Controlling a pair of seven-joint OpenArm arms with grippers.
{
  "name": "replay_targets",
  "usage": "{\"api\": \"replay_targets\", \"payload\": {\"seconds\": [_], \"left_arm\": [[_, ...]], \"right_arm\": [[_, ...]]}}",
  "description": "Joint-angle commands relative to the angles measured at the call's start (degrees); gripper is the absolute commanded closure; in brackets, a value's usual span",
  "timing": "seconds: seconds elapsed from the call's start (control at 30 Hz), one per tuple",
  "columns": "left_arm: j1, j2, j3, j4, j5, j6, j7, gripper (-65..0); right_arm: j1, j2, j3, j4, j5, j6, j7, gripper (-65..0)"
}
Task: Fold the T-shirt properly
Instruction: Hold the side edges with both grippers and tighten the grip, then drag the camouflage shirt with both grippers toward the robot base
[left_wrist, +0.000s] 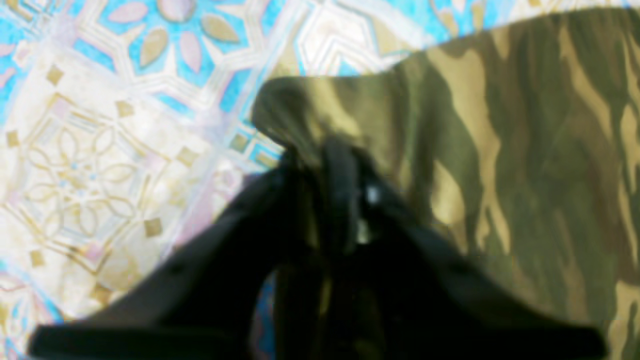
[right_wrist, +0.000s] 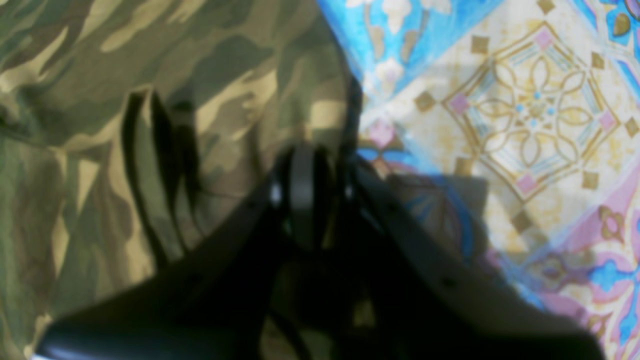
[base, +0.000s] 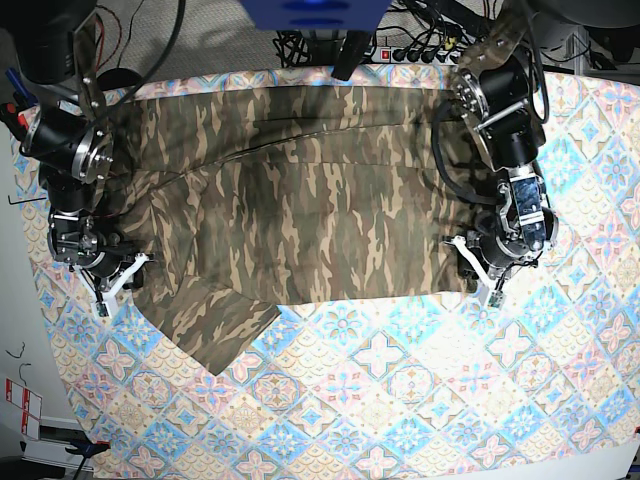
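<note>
Soft camo T-shirt (base: 300, 200) lies wide, rumpled, on patterned tablecloth (base: 400, 400). Left end effector (left_wrist: 320, 150) pinches shirt's corner; right end effector (right_wrist: 310, 165) clenched on shirt's edge fabric.

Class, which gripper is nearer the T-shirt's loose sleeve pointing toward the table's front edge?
Right. The right gripper grips the T-shirt just beside that sleeve; the left gripper pinches the opposite edge, across the whole shirt.

Both arms are black and metallic with round silver joint housings and looped black cables; each end effector (base: 487, 280) (base: 112, 283) has black fingers.
</note>
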Motion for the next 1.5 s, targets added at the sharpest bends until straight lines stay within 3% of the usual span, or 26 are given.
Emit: {"api": "replay_targets", "payload": {"seconds": [0.0, 0.6, 0.77, 0.87, 1.0, 1.2, 1.47], "left_arm": [[0.4, 0.3, 1.4, -0.2, 2.0, -1.1, 5.1, -3.5], [0.6, 0.3, 3.0, 3.5, 1.3, -1.1, 5.0, 0.0], [2.8, 1.5, 2.9, 15.1, 1.4, -1.1, 5.3, 0.0], [3.3, 1.6, 2.8, 19.4, 1.3, -1.1, 9.3, 0.0], [4.6, 1.7, 2.9, 24.7, 1.3, -1.1, 11.7, 0.0], [4.7, 1.6, 2.8, 26.2, 1.8, -1.1, 14.3, 0.0], [6.6, 1.6, 2.6, 29.9, 1.3, -1.1, 14.6, 0.0]], "right_arm": [[-0.7, -0.4, -0.5, -0.8, -2.7, 1.8, -6.0, -5.2], [-0.7, -0.4, 0.0, -0.5, -2.4, 1.8, -5.7, -5.1], [-0.8, -0.4, 0.0, 6.6, -2.5, 1.8, -7.7, -2.6], [-2.8, -0.4, 0.0, 10.9, -2.3, 1.8, -11.0, -2.4], [-9.3, -1.2, 1.4, 24.4, -2.2, 1.8, -14.3, -2.4], [-15.2, -2.6, 5.2, 40.7, -2.4, 1.8, -21.9, -2.5], [-18.7, -2.6, 5.6, 50.4, -2.2, 1.9, -22.7, -2.4]]}}
